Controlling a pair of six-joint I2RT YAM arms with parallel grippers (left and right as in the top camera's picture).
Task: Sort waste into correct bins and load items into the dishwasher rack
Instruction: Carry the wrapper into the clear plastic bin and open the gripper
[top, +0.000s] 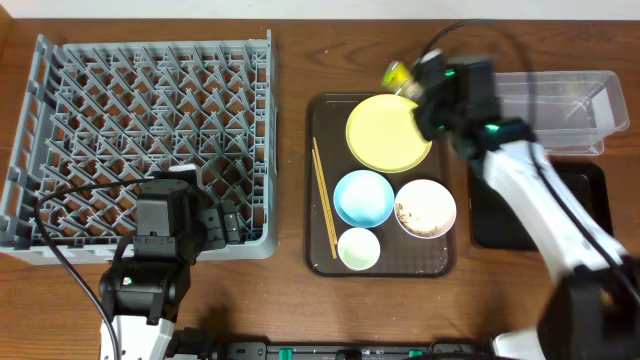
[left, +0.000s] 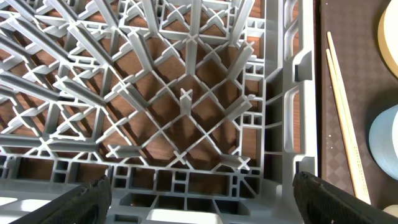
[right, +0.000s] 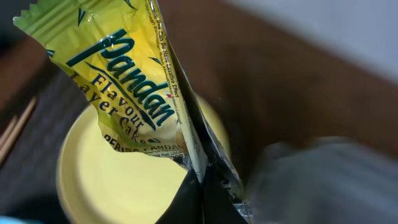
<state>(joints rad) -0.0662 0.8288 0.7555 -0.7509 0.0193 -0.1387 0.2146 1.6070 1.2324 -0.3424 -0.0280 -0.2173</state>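
My right gripper (top: 418, 88) is shut on the yellow-green snack wrapper (top: 398, 74), which it holds in the air over the far edge of the round yellow plate (top: 385, 135). Seen from the right wrist, the wrapper (right: 124, 87) is pinched between the closed jaws (right: 200, 199), with the plate (right: 124, 180) below. My left gripper (left: 202, 202) is open and empty over the near right corner of the grey dishwasher rack (top: 140, 130). On the brown tray (top: 322, 262) are chopsticks (top: 323, 195), a blue bowl (top: 363, 197), a white bowl (top: 425, 208) with food scraps, and a small cup (top: 359, 248).
A clear plastic tub (top: 560, 105) stands at the far right, with a shallow black tray (top: 590, 215) in front of it under my right arm. In the left wrist view, the chopsticks (left: 345, 124) lie just right of the rack wall (left: 292, 124).
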